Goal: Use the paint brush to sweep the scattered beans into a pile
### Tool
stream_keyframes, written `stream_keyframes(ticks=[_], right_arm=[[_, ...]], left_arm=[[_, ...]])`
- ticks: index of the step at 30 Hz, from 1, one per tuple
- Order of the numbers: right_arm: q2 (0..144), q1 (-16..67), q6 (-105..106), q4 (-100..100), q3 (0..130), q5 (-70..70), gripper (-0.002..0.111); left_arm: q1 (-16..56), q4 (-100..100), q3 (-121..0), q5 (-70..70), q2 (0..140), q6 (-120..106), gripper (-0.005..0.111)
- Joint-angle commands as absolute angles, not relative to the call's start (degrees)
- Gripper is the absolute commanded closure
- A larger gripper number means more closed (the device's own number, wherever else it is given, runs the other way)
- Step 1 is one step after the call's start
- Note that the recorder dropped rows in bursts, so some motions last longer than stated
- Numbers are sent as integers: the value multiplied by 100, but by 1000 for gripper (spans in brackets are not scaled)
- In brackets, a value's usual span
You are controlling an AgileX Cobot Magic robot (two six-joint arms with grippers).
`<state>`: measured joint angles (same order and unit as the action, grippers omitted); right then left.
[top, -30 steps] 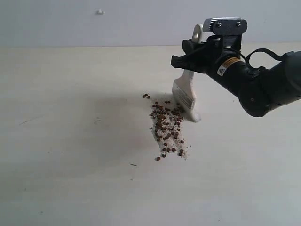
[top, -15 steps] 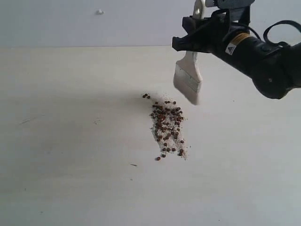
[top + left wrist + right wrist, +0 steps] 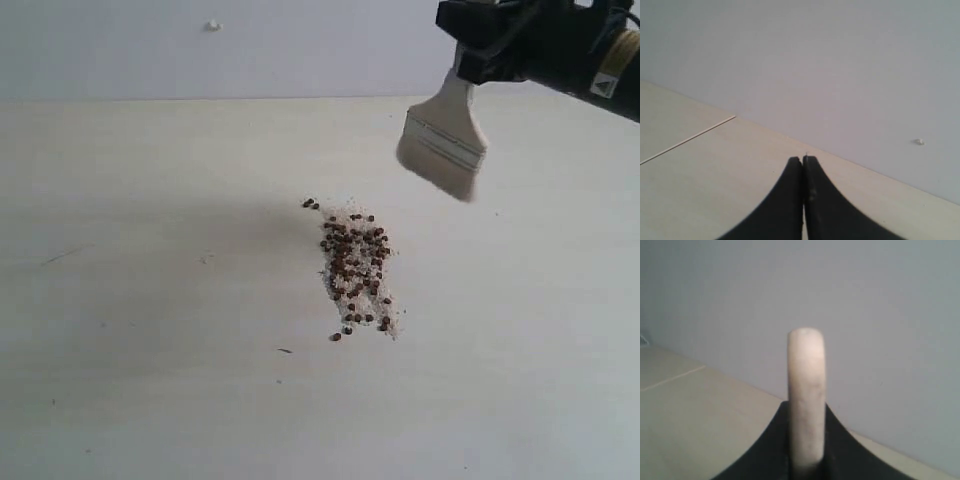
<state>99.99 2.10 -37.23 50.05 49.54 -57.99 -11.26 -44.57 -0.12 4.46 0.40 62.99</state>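
- Dozens of small reddish-brown beans [image 3: 350,262] lie on the pale table [image 3: 150,300], gathered into one long, narrow pile [image 3: 358,285] with whitish crumbs [image 3: 388,322] mixed in.
- Three stray beans sit just beside the pile, off its far left end in the exterior view.
- The paint brush [image 3: 443,140] hangs beyond the pile and to its right, well apart from it. It is tilted, with its cream bristles [image 3: 440,172] at the low end, and looks clear of the table; the bristles are slightly blurred.
- The right gripper [image 3: 478,48] is above the brush, farther from the pile, and is clamped on the brush's handle [image 3: 806,390]. In the right wrist view, the handle's rounded end stands up between the two dark fingers.
- The left gripper [image 3: 803,200] has its two dark fingers pressed flat together with nothing between them. It sits over the table and faces the grey wall [image 3: 840,60]. Its place relative to the pile cannot be told.
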Motion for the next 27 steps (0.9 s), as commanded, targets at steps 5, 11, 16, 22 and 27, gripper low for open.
stream_keyframes(ticks=[5, 11, 16, 22, 27], right_arm=[[10243, -84, -4537, 6738, 5542, -6289, 108], [10301, -84, -5028, 7333, 5966, -6996, 108], [10596, -84, -5643, 7825, 6601, -6996, 108], [11014, -84, -6022, 8026, 7202, -6996, 108], [11363, -84, -6264, 8138, 7746, -6996, 108]], left_arm=[[-1134, -4498, 0, 444, 0, 6314, 107], [-1134, -4498, 0, 444, 0, 6314, 107], [-1134, -4502, 0, 444, 0, 6314, 107], [-1134, -4502, 0, 444, 0, 6314, 107], [-1134, -4502, 0, 444, 0, 6314, 107]])
